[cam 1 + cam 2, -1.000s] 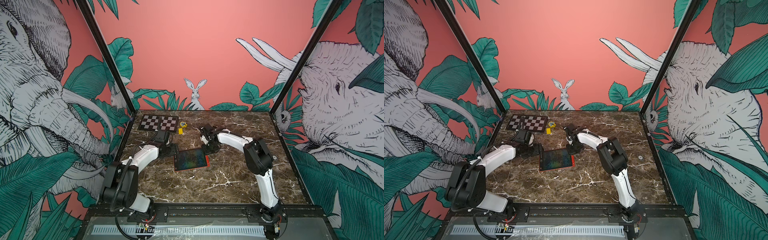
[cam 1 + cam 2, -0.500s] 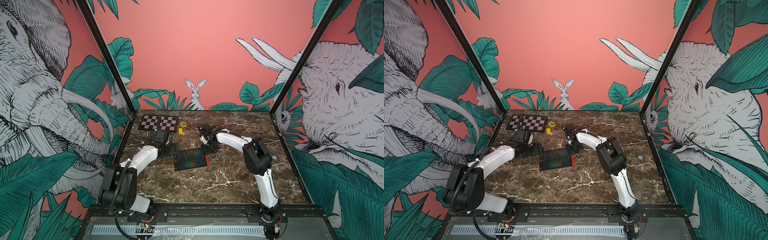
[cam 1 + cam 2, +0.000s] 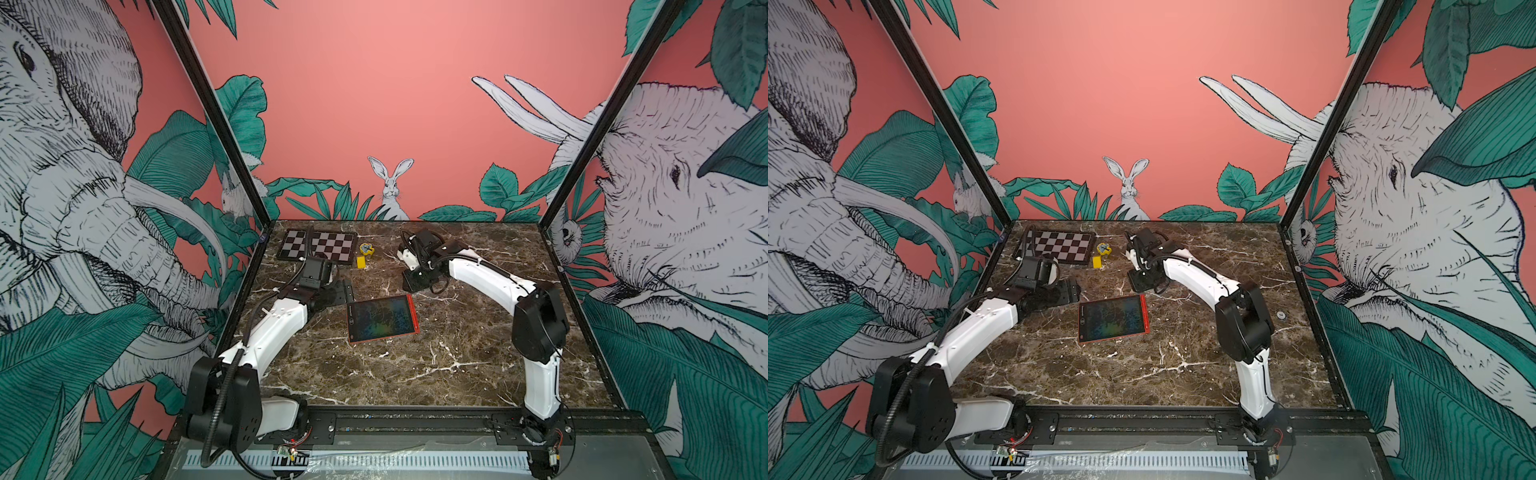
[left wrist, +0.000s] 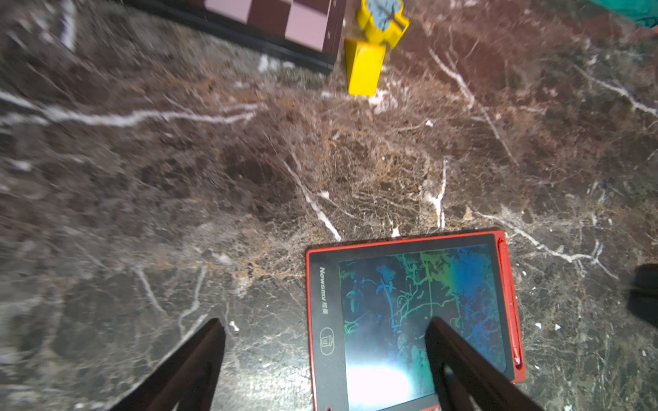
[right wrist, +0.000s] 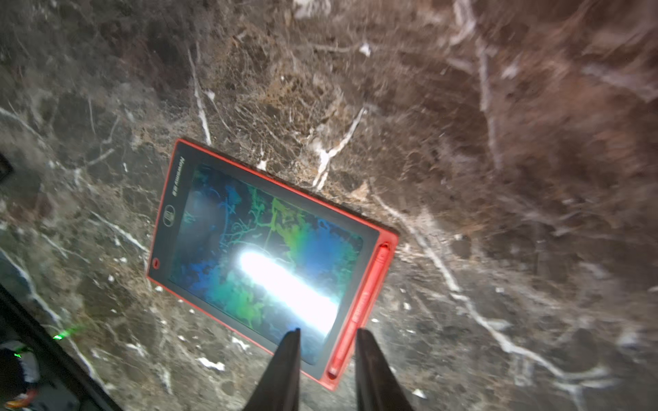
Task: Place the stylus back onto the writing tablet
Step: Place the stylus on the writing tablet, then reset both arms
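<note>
Stylus [image 5: 363, 306]: seated in the groove along one short edge of the writing tablet [image 5: 267, 227], level with the red frame, not loose on the table.
Long axis: parallel to that short edge, crosswise to the tablet's length; in both top views running roughly from far side to near side.
Writing tablet: flat on the marble table [image 3: 436, 365], mid-table, between the two arms.
Right gripper [image 5: 327, 331]: fingers a little apart, nothing between them; just above the stylus edge of the tablet, with the near end of the stylus lined up with the gap in the right wrist view.
Left gripper [image 4: 324, 320]: fingers wide apart, empty; near the opposite short edge, the one with the bin icon.
Nearer arm: right, on the groove's side.
Judged step: release after placement, seemingly done; next, probably a straight lift clear.
Risk: stylus flicked out of the groove by a sideways finger drag.
</note>
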